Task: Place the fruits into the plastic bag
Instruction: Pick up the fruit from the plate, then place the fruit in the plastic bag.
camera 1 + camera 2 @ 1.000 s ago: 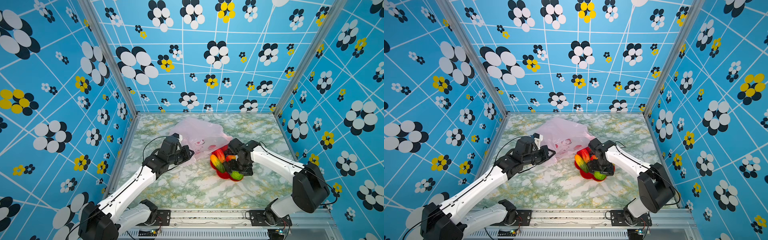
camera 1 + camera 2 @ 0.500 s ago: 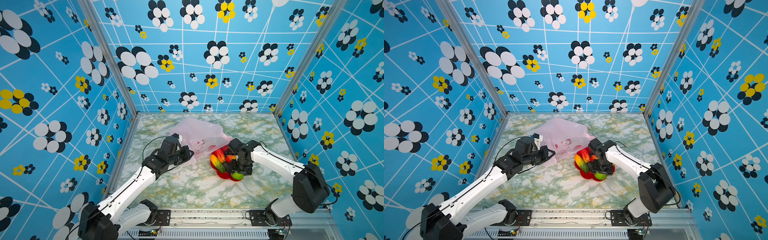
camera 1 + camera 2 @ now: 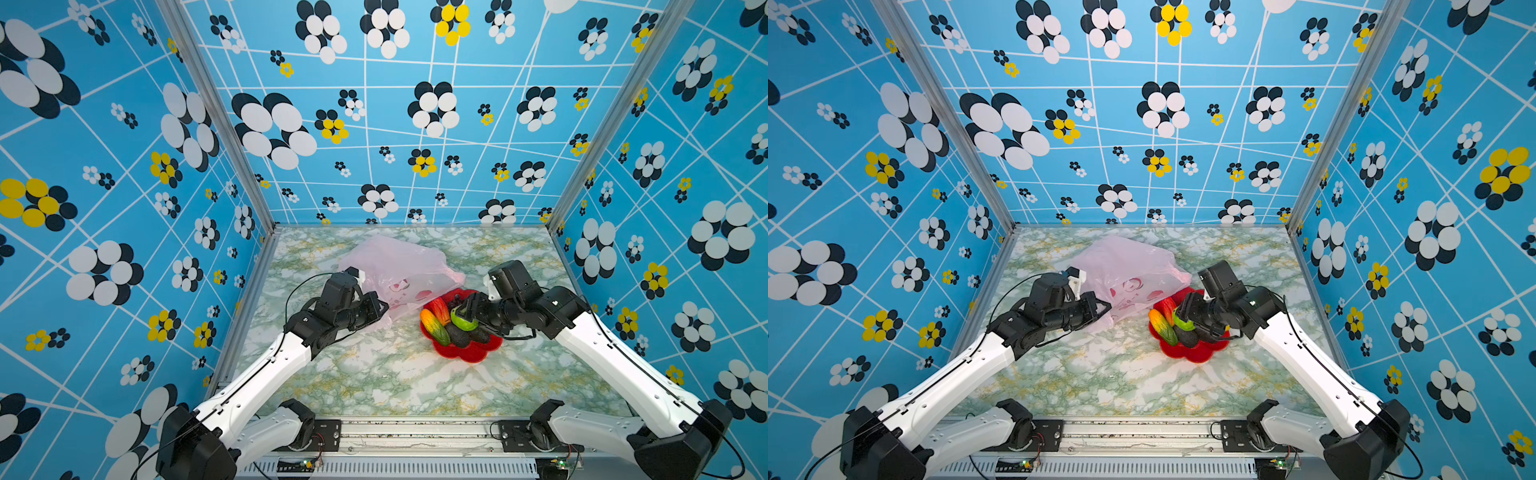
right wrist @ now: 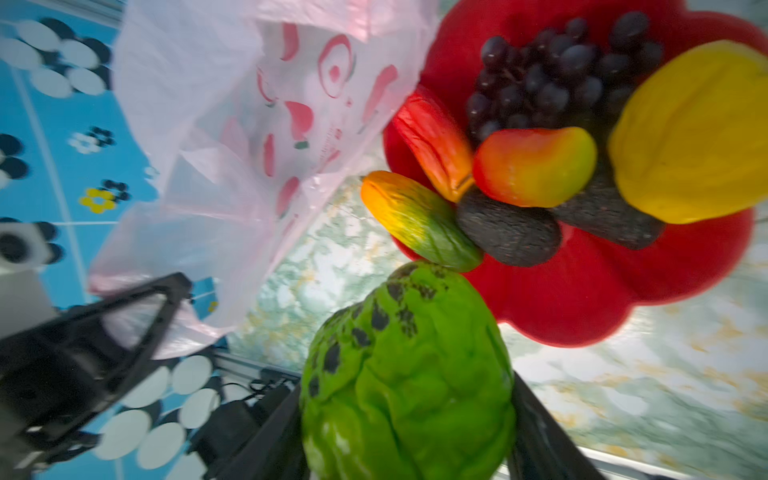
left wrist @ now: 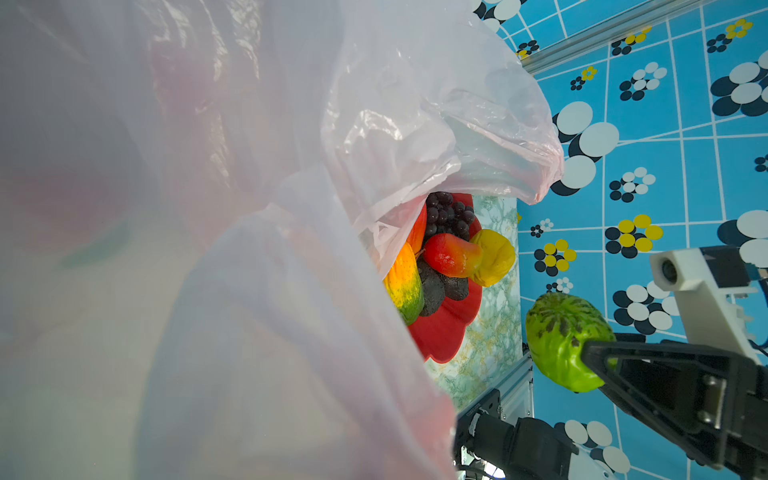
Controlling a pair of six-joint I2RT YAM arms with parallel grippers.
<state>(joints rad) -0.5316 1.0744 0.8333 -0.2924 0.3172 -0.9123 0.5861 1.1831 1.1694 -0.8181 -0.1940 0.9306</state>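
2 grips: left gripper point(image 3: 383, 308) clenches the plastic bag point(image 3: 399, 259); right gripper point(image 3: 464, 314) grasps the bumpy green ball point(image 4: 407, 386) by the red plate point(image 3: 471, 354).

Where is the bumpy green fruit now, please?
In both top views the bumpy green fruit sits in the right pincer, over the red plate, by the bag.

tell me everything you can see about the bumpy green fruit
The bumpy green fruit is a rounded, glossy, plastic-looking lump, bright green with dark blotches near one end. The right gripper is clamped on its sides, holding it in the air near the red plate, clear of the other fruit.
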